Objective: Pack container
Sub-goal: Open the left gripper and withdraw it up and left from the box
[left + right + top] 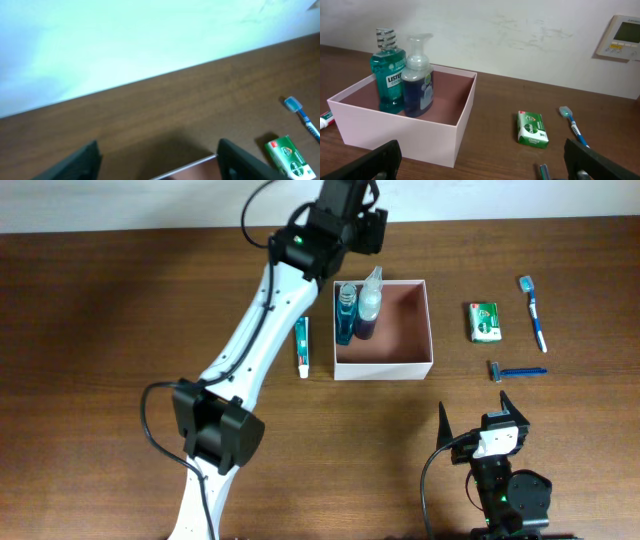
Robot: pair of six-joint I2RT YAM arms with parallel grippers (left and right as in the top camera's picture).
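The container [383,366] is a square white-walled box with a reddish-brown inside, standing mid-table. A teal mouthwash bottle [346,315] and a blue foam pump bottle [367,305] stand upright in its left part. My left gripper [352,230] hovers above the box's far edge. In the left wrist view, the left gripper [157,150] is open with nothing between its fingers [80,162], and the box rim [190,167] shows just below. My right gripper [476,412] rests near the front edge, open and empty, facing the container [405,135].
A toothpaste tube [302,347] lies just left of the box. To its right lie a green soap packet [485,321], a blue toothbrush [533,313] and a razor [515,370]. The left arm [250,340] slants across the table's left half.
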